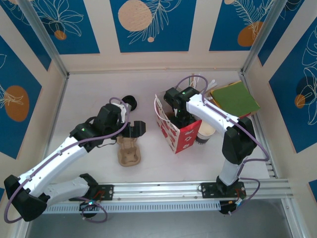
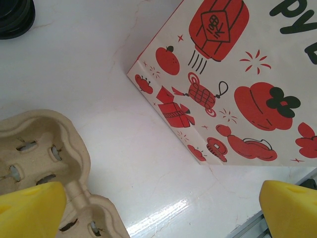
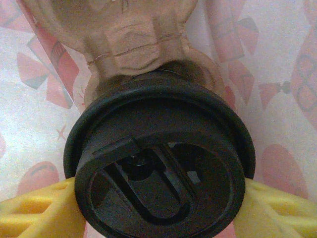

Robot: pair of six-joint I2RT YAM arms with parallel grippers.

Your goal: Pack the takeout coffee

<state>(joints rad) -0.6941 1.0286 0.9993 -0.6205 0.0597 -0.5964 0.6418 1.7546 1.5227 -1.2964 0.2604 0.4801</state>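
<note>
Two arms are seen over a white table [image 1: 94, 89]. The right gripper [image 1: 177, 120] is lowered into the open top of a red-and-white paper bag [image 1: 182, 140]. It is closed on the takeout coffee [image 3: 158, 163], whose black lid is clasped on both sides by the yellow fingers [image 3: 34, 213]. The cup is held inside the bag, close between the printed walls, with a brown pulp shape [image 3: 133, 34] just beyond it.

The left gripper [image 1: 134, 130] is spread wide above the far end of a cardboard cup tray [image 1: 129, 152], left of the bag. A strip of bare table is left between the tray's edge and the bag's corner. A lidless cup [image 1: 205, 133] is set just beside the bag's right side. Black lids [image 1: 130, 102] lie farther back.
</note>
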